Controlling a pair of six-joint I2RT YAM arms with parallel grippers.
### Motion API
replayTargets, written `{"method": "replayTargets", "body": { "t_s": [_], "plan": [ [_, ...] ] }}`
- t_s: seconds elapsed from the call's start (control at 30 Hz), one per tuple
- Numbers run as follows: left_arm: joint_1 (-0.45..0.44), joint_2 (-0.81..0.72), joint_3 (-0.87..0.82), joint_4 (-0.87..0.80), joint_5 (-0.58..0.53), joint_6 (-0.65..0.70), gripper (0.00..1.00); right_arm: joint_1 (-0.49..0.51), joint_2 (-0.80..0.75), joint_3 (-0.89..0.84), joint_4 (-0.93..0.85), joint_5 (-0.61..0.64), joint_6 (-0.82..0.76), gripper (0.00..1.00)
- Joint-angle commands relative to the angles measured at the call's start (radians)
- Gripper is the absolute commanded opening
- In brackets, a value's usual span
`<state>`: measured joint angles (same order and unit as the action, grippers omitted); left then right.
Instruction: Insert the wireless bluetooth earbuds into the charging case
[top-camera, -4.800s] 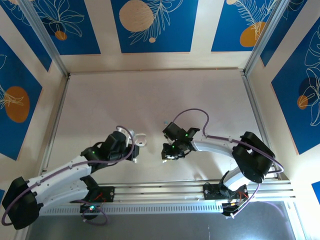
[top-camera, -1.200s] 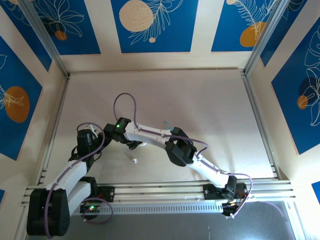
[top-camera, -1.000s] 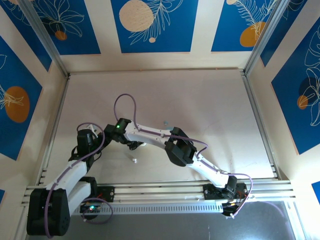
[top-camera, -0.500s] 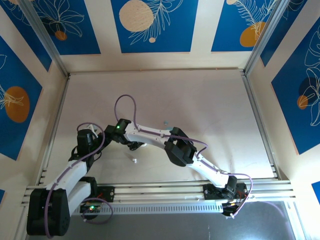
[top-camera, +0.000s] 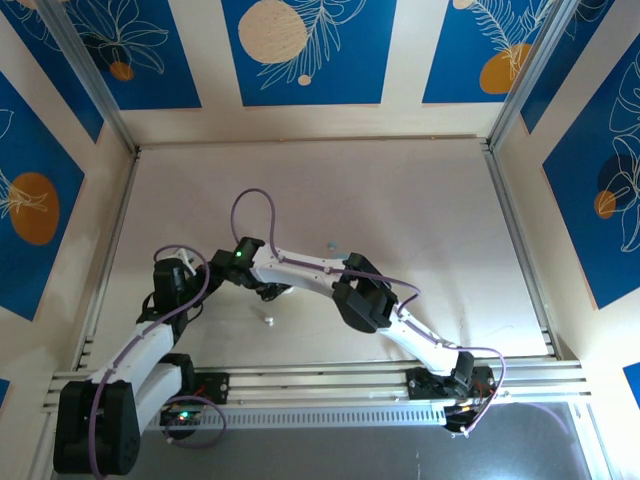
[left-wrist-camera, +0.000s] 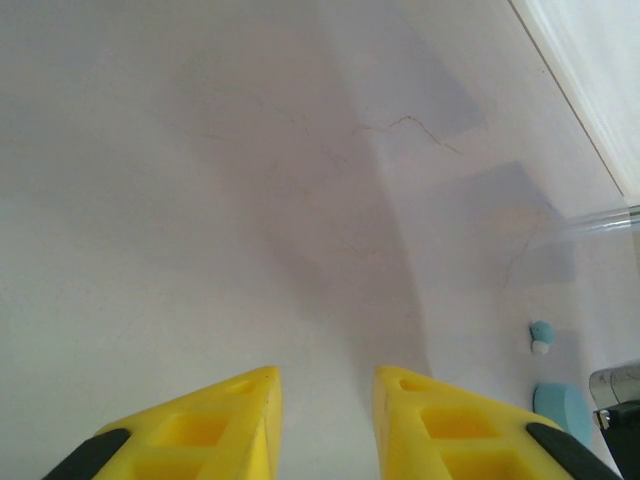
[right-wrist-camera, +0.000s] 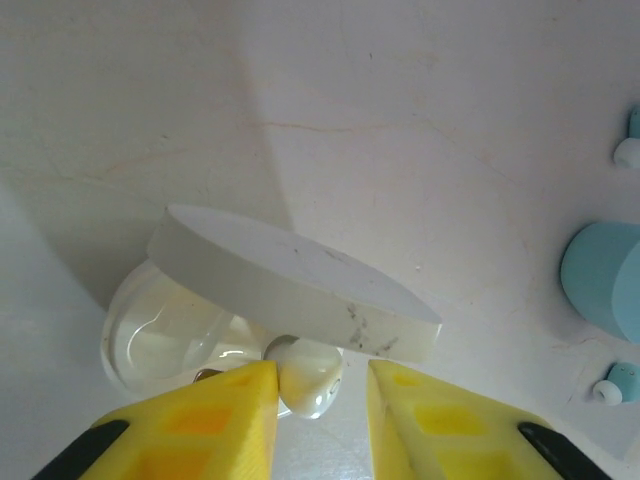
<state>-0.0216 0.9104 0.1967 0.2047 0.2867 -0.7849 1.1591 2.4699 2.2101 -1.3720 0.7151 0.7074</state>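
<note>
Right wrist view, white earbud (right-wrist-camera: 305, 378) between parted right pincer (right-wrist-camera: 322, 388), beside white case (right-wrist-camera: 290, 280)

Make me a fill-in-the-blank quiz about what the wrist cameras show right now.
The earbud between the right gripper's fingers is coloured ___. The white case's lid stands ___. The left gripper holds ___. The other case is pale ___.
Missing: white; open; nothing; blue.
</note>
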Motion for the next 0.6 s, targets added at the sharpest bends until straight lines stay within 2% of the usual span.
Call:
{"method": "replayTargets", "body": {
  "t_s": [0.0, 0.37, 0.57],
  "plan": [
    [0.012, 0.001, -0.008, 0.038, 0.020, -0.004, 0.29, 0.009, -0.067, -0.025, 0.006, -0.018, 0.004, 0.30],
    [0.012, -0.002, -0.006, 0.041, 0.029, 0.002, 0.29, 0.009, -0.155, -0.097, 0.070, -0.043, 0.003, 0.31],
    [0.008, -0.004, -0.003, 0.058, 0.075, 0.007, 0.29, -0.004, -0.302, -0.280, 0.218, -0.098, 0.008, 0.31]
  ]
}}
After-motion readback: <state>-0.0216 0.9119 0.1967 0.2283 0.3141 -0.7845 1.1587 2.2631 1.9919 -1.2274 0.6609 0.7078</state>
